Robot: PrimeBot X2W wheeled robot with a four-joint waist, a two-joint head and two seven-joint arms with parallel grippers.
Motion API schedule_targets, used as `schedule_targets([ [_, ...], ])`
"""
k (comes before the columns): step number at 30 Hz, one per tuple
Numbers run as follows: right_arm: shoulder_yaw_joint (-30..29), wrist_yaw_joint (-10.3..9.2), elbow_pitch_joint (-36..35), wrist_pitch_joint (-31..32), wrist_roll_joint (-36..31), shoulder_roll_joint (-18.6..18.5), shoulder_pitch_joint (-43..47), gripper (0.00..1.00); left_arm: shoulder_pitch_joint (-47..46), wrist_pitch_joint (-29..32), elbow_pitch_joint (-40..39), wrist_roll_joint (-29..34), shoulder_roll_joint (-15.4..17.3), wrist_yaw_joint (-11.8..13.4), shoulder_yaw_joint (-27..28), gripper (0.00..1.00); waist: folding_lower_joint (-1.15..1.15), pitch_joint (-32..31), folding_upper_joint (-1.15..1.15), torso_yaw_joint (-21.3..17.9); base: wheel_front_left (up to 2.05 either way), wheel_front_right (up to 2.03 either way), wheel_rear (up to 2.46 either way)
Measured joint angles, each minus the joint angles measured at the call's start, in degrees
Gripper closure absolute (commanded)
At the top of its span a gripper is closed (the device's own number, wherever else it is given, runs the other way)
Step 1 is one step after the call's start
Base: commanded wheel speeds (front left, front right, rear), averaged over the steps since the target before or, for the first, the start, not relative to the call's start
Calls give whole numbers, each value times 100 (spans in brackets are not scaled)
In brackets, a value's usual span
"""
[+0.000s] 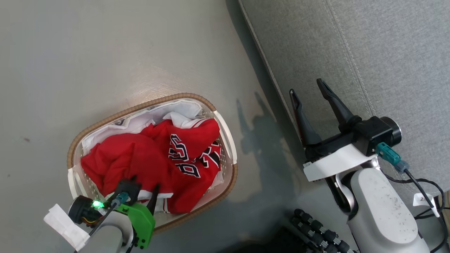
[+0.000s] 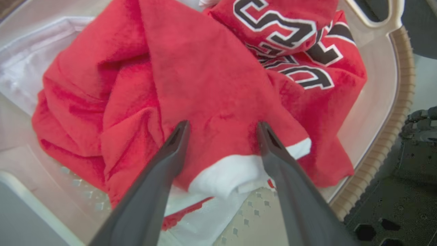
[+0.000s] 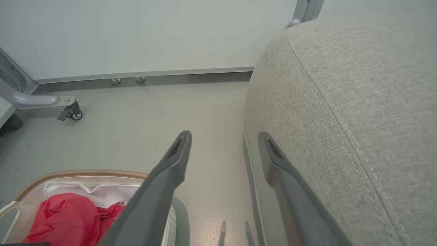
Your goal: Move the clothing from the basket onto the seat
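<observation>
The basket (image 1: pixel 140 105), oval and white with a brown woven rim, stands on the floor left of the seat (image 1: pixel 369 52). Crumpled red clothing (image 1: pixel 140 158) with black-and-white lettering fills it over a white lining. My left gripper (image 1: pixel 144 188) is down inside the basket's near end. In the left wrist view it (image 2: pixel 222 124) is open, its fingertips above a red fold of the clothing (image 2: pixel 205 78) beside a white hem. My right gripper (image 1: pixel 306 87) hangs open and empty over the grey seat's edge (image 3: pixel 341 102). The right wrist view shows that gripper (image 3: pixel 224 134) above the floor gap, the basket (image 3: pixel 82 172) at lower left.
Grey floor surrounds the basket, with a narrow strip between it and the seat. My dark wheeled base (image 1: pixel 316 235) sits at the bottom. A metal frame leg with a caster (image 3: pixel 70 112) stands by the far wall.
</observation>
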Motion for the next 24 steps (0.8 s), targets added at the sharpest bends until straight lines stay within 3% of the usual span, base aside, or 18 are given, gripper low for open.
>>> schedule_targets([
  [17,11,0,-119,-1,-64,1,-122,0,-1050,0,1350,276,-116,0,-565,0,0,394,0,84,0,0,0],
  [24,40,0,-142,0,-55,0,-156,0,-1430,0,1451,342,-168,18,-654,0,0,552,0,68,0,0,0],
])
